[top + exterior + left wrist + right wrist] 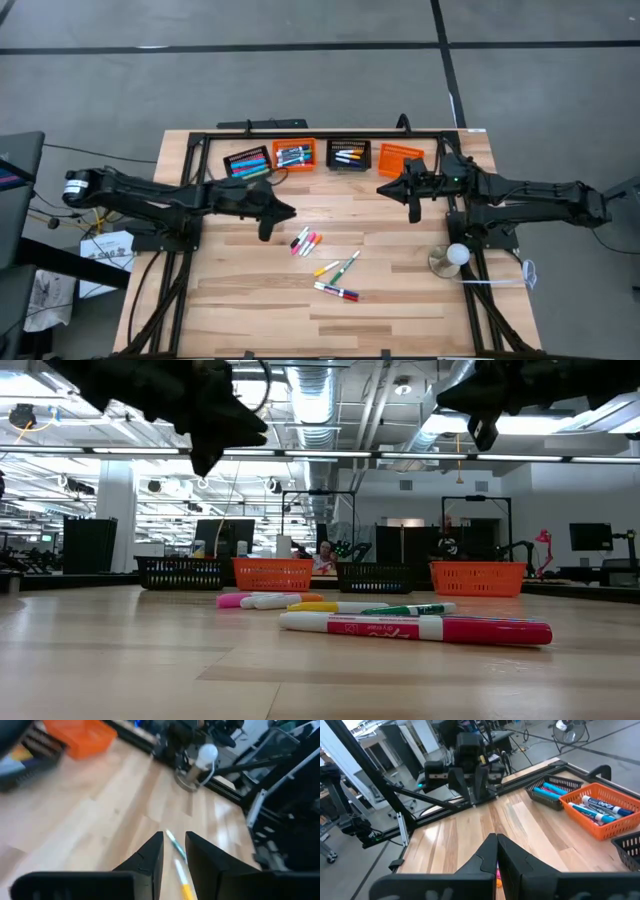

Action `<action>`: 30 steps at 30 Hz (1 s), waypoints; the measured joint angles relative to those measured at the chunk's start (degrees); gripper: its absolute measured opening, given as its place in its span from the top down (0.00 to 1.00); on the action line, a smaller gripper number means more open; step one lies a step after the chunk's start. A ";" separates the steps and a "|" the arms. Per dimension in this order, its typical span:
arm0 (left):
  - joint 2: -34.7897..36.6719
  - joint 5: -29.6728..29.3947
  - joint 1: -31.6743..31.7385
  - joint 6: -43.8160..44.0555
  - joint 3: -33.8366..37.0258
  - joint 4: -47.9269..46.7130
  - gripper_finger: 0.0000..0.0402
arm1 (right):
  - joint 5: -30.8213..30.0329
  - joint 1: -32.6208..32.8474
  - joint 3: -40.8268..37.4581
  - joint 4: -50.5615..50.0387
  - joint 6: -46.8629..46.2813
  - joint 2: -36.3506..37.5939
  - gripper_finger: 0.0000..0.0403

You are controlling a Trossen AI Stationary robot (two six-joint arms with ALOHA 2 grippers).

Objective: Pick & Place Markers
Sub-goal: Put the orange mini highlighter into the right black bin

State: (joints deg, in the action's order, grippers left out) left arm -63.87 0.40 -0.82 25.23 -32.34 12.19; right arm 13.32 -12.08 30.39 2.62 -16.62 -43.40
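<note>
From above, four baskets [299, 156] line the table's far edge (two black, two orange, three holding markers). About seven loose markers [337, 292] lie mid-table, mostly pointing diagonally. The left gripper [266, 230] hovers beside them, slightly parted, grasping nothing; the right gripper [414, 211] hangs clenched, empty. At table height, the nearest marker [415, 628] lies left-to-right.

From my seat the room is bright, lit by ceiling strips [300, 455] that glare in the low view. Arms cast soft shadows on the table [400, 290]. My left wrist view smears near its edges; the nearest marker [415, 628] blurs slightly.
</note>
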 joint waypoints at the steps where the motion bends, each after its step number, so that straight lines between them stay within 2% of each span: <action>1: -1.31 1.11 0.00 1.69 -0.90 -0.35 0.80 | 0.00 0.00 0.00 0.01 0.00 0.00 1.00; 6: -5.81 9.00 0.00 11.21 -3.43 -0.77 0.80 | 0.01 0.00 0.00 -0.01 0.01 0.00 1.00; 8: -6.89 10.17 -0.46 13.12 -4.15 -0.90 0.80 | 0.02 0.00 0.00 -0.01 0.00 0.00 1.00; 15: -12.20 5.32 -5.31 10.85 -10.10 -2.02 0.89 | 0.09 0.07 0.00 -0.01 0.01 0.00 1.00; 22: -18.61 3.82 -8.14 9.11 -20.07 -12.35 0.90 | 0.13 0.04 0.02 -0.03 0.09 0.00 1.00; 26: -21.96 -1.81 -7.33 9.11 -23.95 -17.84 0.90 | 0.13 0.07 0.00 -0.03 1.99 0.00 1.00; 30: -25.38 -3.01 -4.37 10.85 -26.17 -20.36 0.90 | 0.11 0.04 0.02 -0.03 4.95 0.00 1.00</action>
State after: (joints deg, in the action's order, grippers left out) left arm -89.25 -2.61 -5.19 36.08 -58.51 -8.17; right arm 13.43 -12.03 30.41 2.59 -11.67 -43.40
